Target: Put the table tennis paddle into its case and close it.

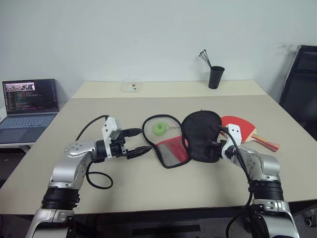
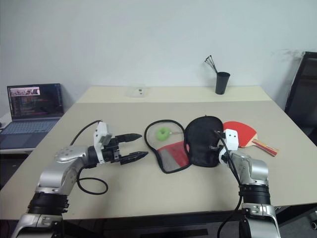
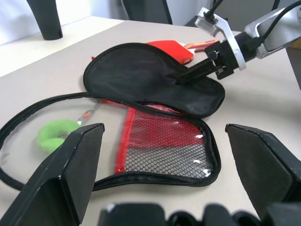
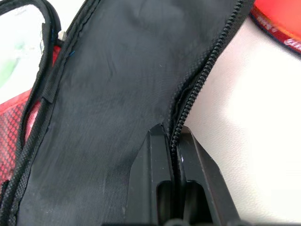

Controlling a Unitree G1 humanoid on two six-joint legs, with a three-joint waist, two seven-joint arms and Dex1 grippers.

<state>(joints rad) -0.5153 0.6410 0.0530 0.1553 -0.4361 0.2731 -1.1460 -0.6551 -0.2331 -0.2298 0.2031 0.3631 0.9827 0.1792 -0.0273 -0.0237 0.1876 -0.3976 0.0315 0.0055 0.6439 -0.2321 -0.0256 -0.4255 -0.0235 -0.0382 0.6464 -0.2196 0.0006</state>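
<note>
Looks like an office or lab meeting room: plain white wall, a big beige table pushed against a second one, an open laptop showing code off to the side, a black pen cup and a black office chair.

Head cameras look forward and down across the table; the left wrist camera faces the case from nearby; the right wrist camera sits right against it
</note>
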